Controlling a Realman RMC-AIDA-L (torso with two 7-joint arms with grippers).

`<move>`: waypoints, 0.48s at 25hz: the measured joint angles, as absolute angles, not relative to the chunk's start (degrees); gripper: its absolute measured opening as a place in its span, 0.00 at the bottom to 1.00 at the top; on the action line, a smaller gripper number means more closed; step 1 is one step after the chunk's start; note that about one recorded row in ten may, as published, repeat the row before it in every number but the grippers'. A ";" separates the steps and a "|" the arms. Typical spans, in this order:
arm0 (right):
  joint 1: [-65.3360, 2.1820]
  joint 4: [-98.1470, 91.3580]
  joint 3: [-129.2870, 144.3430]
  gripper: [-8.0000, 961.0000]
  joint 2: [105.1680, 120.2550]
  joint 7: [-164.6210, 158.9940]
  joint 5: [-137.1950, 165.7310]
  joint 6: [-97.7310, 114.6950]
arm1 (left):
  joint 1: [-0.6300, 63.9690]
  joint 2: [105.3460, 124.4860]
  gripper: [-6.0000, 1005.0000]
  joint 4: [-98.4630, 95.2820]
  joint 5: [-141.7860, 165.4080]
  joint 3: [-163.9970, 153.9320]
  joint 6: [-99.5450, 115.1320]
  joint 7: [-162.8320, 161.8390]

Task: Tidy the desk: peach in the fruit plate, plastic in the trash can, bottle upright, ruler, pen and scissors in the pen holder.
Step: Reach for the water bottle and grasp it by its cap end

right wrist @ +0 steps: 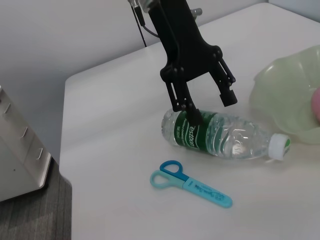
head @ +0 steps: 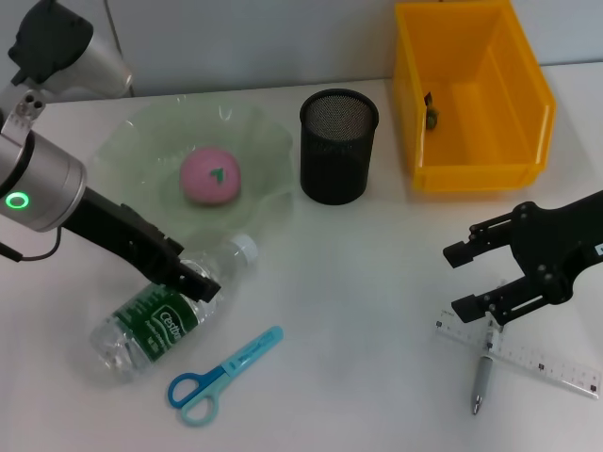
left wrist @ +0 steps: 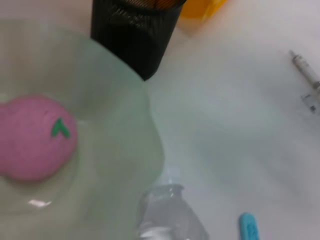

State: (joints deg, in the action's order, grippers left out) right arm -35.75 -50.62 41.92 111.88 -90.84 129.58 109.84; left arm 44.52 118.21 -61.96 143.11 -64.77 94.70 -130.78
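A clear bottle with a green label and white cap lies on its side at the front left. My left gripper is open just above its label end. In the right wrist view one finger touches the bottle and the other stands behind it. The pink peach rests in the green fruit plate. Blue scissors lie in front of the bottle. My right gripper is open well above the table, by the ruler and pen. The black mesh pen holder stands mid-table.
The yellow trash can stands at the back right with a small dark piece inside. In the left wrist view the peach, plate, pen holder and bottle neck show close by.
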 joint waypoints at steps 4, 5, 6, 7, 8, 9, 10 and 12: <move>-35.83 -50.62 41.92 0.79 111.88 -91.07 129.56 109.86 | 44.43 118.22 0.85 -61.86 144.16 -65.05 93.96 -130.76; -35.86 -50.63 41.92 0.79 111.88 -91.18 129.55 109.86 | 44.42 118.26 0.85 -61.66 144.35 -65.19 93.67 -130.72; -35.86 -50.64 41.92 0.79 111.88 -91.27 129.55 109.86 | 44.42 118.26 0.85 -61.66 144.35 -65.19 93.67 -130.72; -35.86 -50.65 41.92 0.79 111.88 -91.35 129.54 109.87 | 44.52 118.27 0.85 -60.81 144.48 -65.26 93.24 -130.55; -35.86 -50.69 41.92 0.79 111.88 -91.42 129.54 109.89 | 44.52 118.27 0.85 -60.81 144.48 -65.26 93.24 -130.55; -35.83 -50.76 41.92 0.79 111.88 -91.47 129.55 109.92 | 44.65 118.26 0.85 -60.22 144.48 -65.26 93.07 -130.46; -35.78 -50.85 41.92 0.79 111.88 -91.50 129.55 109.94 | 44.65 118.26 0.85 -60.22 144.48 -65.26 93.07 -130.46; -35.67 -50.92 41.92 0.79 111.88 -91.60 129.55 109.97 | 44.65 118.26 0.85 -60.22 144.48 -65.26 93.07 -130.46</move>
State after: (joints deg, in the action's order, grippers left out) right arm -35.67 -50.92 41.92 111.88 -91.60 129.55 109.97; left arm 44.65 118.26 -60.22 144.48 -65.26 93.07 -130.46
